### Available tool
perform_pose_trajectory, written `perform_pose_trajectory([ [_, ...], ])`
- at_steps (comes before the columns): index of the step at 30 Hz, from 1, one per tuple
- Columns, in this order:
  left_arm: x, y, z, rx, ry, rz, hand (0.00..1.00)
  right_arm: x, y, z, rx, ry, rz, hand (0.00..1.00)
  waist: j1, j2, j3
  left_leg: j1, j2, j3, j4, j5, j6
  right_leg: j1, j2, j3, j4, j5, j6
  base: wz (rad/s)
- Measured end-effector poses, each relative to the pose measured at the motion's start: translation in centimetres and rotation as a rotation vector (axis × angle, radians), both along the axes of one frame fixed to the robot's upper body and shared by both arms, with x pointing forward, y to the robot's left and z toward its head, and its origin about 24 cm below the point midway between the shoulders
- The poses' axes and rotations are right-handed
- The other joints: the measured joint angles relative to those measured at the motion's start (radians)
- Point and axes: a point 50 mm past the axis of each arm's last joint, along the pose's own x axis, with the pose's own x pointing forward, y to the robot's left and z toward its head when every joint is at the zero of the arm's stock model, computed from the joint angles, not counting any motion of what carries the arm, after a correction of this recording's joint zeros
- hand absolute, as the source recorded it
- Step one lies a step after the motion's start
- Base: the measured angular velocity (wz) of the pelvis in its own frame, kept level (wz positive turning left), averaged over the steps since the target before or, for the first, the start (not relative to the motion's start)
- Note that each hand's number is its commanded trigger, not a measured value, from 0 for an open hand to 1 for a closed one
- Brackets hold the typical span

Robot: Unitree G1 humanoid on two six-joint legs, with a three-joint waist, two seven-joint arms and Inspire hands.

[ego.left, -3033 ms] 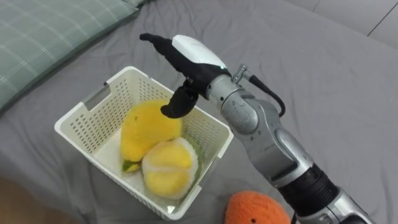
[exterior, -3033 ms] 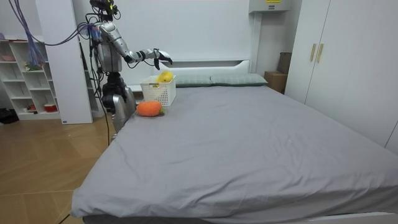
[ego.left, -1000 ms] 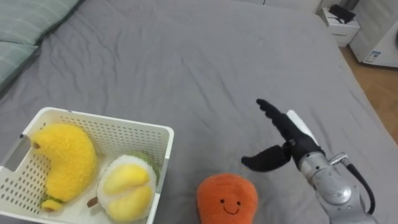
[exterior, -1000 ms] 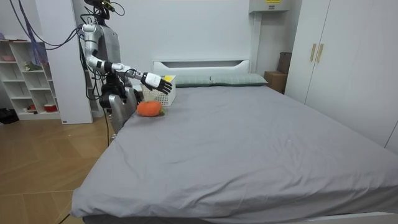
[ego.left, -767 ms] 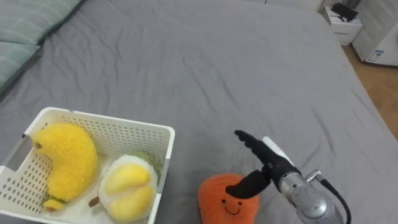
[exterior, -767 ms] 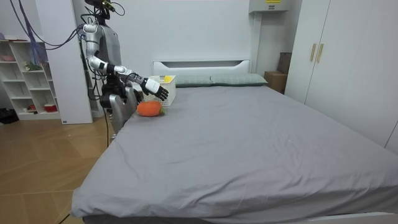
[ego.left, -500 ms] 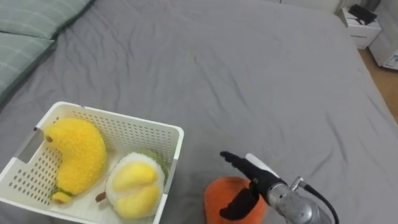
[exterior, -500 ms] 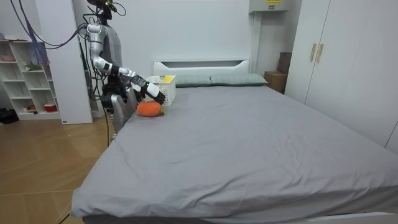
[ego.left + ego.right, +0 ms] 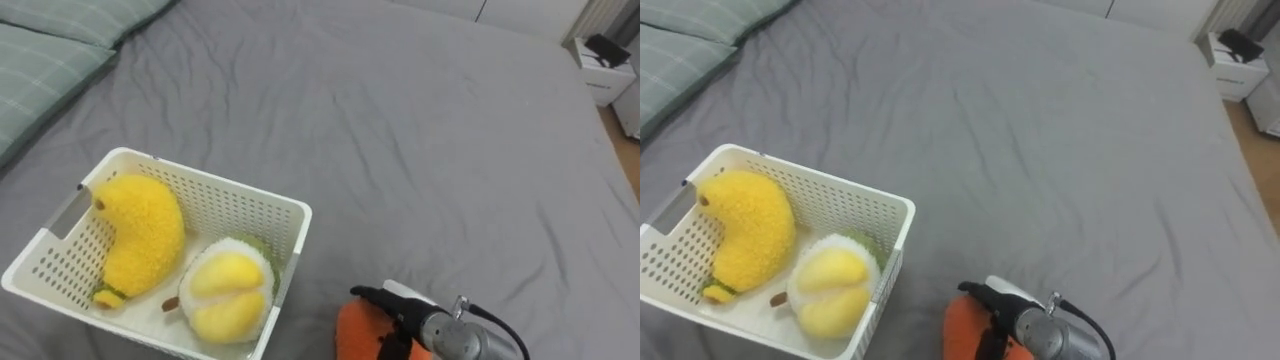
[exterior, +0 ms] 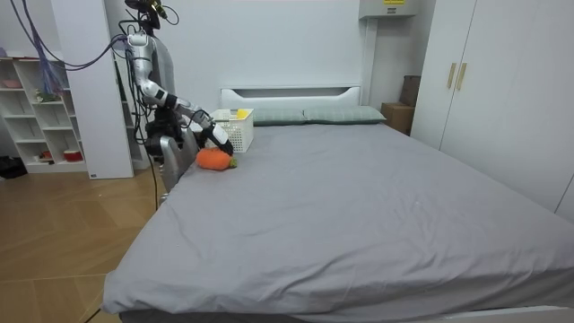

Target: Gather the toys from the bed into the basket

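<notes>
Change: the right hand has dropped from above the orange toy onto its top; a second ago it was out to the toy's right. The basket and its contents have stayed put.
Edges: the orange toy lies at the near edge of the bed, just right of the basket's near right corner, not touching it.
Open room: bare grey sheet stretches far and right of the hand; pillows lie far left.
Fingers: stretched out flat across the toy's top, thumb set apart down its front, not closed round it.
Toys: a yellow banana toy and a round yellow toy sit side by side in the basket.
Stance: the robot stands at the bed's side near the headboard, arm reaching down.
</notes>
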Motion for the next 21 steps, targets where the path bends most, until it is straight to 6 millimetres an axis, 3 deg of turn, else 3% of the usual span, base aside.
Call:
perform_pose_trajectory([
  [1, 0.0, -0.1, 0.0, 0.001, -0.001, 0.002, 0.0, -0.1, -0.2, -0.2, -0.025, -0.006, 0.002, 0.81, -0.001, 0.001, -0.0003, 0.0, 0.0, -0.001, 0.0, 0.0, 0.0, 0.0, 0.0, -0.001, 0.0, 0.0, 0.0, 0.0],
  [2, 0.0, -0.1, 0.0, 0.001, -0.002, 0.003, 0.0, -0.1, -0.2, -0.3, -0.034, -0.009, 0.003, 1.0, -0.002, 0.002, -0.0005, 0.0, 0.0, -0.001, 0.0, 0.0, 0.0, 0.0, 0.0, -0.001, 0.0, 0.0, 0.0, 0.0],
  [11, 0.3, -0.5, 0.0, -0.008, -0.013, 0.001, 0.0, 0.6, -0.8, -0.7, -0.126, -0.097, -0.008, 1.0, 0.005, 0.01, -0.0017, -0.004, 0.0, -0.005, -0.001, 0.0, 0.0, 0.0, 0.0, -0.006, 0.001, 0.0, 0.0, 0.0],
  [21, 0.3, -0.9, -0.1, -0.019, -0.022, 0.0, 0.0, 0.0, -1.3, -1.2, -0.177, -0.129, -0.018, 1.0, 0.018, 0.011, -0.0021, -0.008, -0.001, -0.015, 0.006, 0.0, 0.0, 0.001, -0.004, -0.026, 0.001, 0.0, 0.001, 0.02],
])
